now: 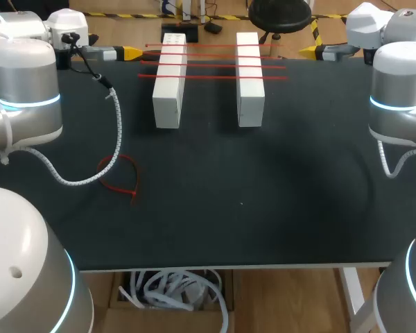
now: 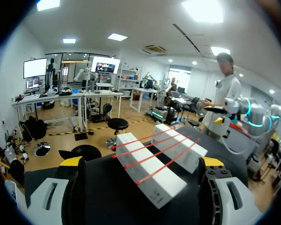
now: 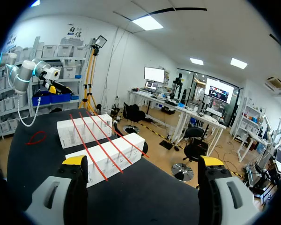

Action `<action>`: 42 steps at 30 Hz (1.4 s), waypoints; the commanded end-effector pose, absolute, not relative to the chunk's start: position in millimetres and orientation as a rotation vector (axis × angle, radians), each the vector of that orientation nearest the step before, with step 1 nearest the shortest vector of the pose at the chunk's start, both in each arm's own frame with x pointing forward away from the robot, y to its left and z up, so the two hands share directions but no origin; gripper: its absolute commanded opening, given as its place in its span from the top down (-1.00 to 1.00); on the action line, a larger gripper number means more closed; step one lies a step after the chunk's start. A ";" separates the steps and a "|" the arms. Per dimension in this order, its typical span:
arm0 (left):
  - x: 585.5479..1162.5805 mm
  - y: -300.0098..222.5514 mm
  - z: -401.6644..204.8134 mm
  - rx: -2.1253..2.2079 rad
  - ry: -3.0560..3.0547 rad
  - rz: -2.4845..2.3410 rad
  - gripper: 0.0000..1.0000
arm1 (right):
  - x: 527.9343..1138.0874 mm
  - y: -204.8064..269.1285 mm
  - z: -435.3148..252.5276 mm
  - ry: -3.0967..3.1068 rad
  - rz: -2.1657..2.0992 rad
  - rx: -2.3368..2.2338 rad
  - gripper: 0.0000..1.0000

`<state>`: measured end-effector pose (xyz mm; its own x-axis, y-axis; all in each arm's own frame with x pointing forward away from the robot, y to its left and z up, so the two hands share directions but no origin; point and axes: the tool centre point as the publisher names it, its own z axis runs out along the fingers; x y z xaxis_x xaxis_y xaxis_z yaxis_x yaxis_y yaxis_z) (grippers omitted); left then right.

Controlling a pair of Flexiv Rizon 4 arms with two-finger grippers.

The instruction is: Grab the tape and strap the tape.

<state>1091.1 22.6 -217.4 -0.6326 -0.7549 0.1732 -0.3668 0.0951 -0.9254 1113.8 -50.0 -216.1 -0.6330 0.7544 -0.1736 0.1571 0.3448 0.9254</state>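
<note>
- A tape (image 1: 119,189) already strapped into a red loop lies on the counter (image 1: 263,208) in the left part of the head view, below the middle, beside the left arm's white cable.
- Two white blocks (image 1: 169,83) stand in the upper middle, with four straight red strips (image 1: 215,66), the tapes to grab, laid across them.
- The left tool (image 1: 132,53) is at the upper left, near the blocks. Its fingers are wide apart and hold nothing.
- The right tool (image 1: 310,51) is at the upper right, also spread and without load.
- I judge that the step in hand is the grab, and the left tool is already close to the tape.
- The left arm looks better placed for it, because it is right by the strips' left ends.
- To do it well, the tool should close on the end of one strip where it sticks out past the left block.
- The other strips are very near, so the fingers must not catch them.
- A thin strip can slip, so lift slowly.
</note>
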 end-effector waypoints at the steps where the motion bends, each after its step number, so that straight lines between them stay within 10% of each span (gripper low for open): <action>1: 1091.1 22.6 -217.4 -1.105 2.033 -1.550 -1.00 | 1113.8 -50.0 -216.1 2.013 1.291 0.793 -1.00; 36: 1088.1 11.3 -258.2 -0.656 2.288 -1.732 -1.00 | 1113.8 -50.0 -216.1 2.013 1.291 0.793 -1.00; 37: 1088.6 11.1 -258.3 -0.634 2.291 -1.740 -0.76 | 1113.8 -50.0 -216.1 2.013 1.291 0.793 -1.00; 38: 1088.8 10.4 -258.6 -0.634 2.290 -1.738 0.37 | 1113.8 -50.0 -216.1 2.013 1.291 0.793 -1.00; 39: 1089.1 10.1 -258.8 -0.627 2.286 -1.750 0.78 | 1113.8 -50.0 -216.1 2.013 1.291 0.793 -1.00; 42: 1089.8 8.4 -258.7 -0.592 2.289 -1.770 0.22 | 1113.8 -50.0 -216.1 2.013 1.291 0.793 -1.00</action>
<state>1085.5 6.9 -254.7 -0.8915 -0.4447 0.0865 -0.1993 0.2136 -0.9564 1113.8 -50.0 -216.1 -0.6330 0.7544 -0.1736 0.1571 0.3448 0.9254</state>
